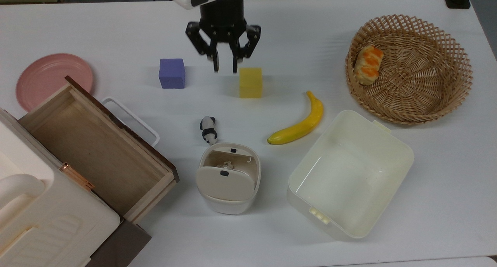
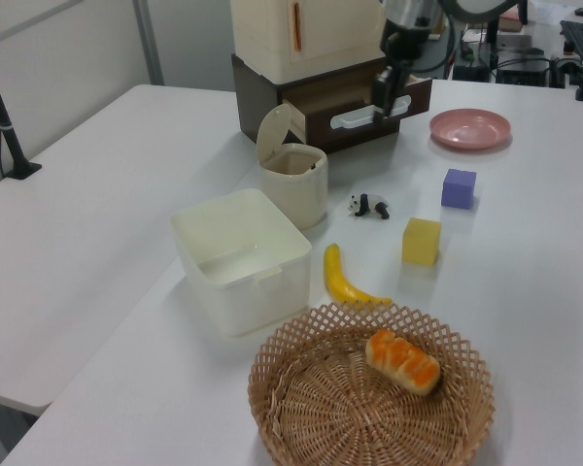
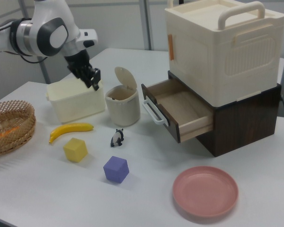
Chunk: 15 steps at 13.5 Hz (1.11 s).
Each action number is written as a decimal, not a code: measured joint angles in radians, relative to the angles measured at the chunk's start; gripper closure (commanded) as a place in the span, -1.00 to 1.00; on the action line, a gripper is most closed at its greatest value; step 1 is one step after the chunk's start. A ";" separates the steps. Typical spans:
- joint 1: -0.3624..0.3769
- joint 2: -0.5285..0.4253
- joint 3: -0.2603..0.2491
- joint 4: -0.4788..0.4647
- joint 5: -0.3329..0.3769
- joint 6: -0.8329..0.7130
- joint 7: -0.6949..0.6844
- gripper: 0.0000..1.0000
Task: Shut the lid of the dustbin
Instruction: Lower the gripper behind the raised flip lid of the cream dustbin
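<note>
A: What could be going wrong from this position?

B: The small white rounded-square plastic dustbin [image 1: 229, 181] is standing near the front of the white table [image 1: 116, 34], between the open wooden drawer [image 1: 97, 150] and the large cream rectangular tub [image 1: 349, 174]. Its beige flat plastic lid [image 2: 271, 131] is standing up, tilted, on its hinge. The bin looks light — if the pincer is pushing the flap sideways and not downward, I think the whole bin could be sliding or tipping.

A: And things in the way?

B: The small panda figure [image 1: 208, 129] is lying just beside the bin, on the arm's side in the top view. A low approach could be knocking it. The yellow foam cube [image 1: 251, 82] is also close to the pincer in the top view.

A: How is the arm posing?

B: The black two-finger pincer [image 1: 224, 67] is hanging in the air, pointing downward between the purple cube [image 1: 171, 73] and the yellow one, well apart from the bin. Its fingers [image 1: 216, 63] are standing nearly together with only a narrow gap — holding nothing.
</note>
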 measured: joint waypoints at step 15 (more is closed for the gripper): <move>-0.020 0.276 -0.001 0.191 -0.117 0.730 0.094 0.76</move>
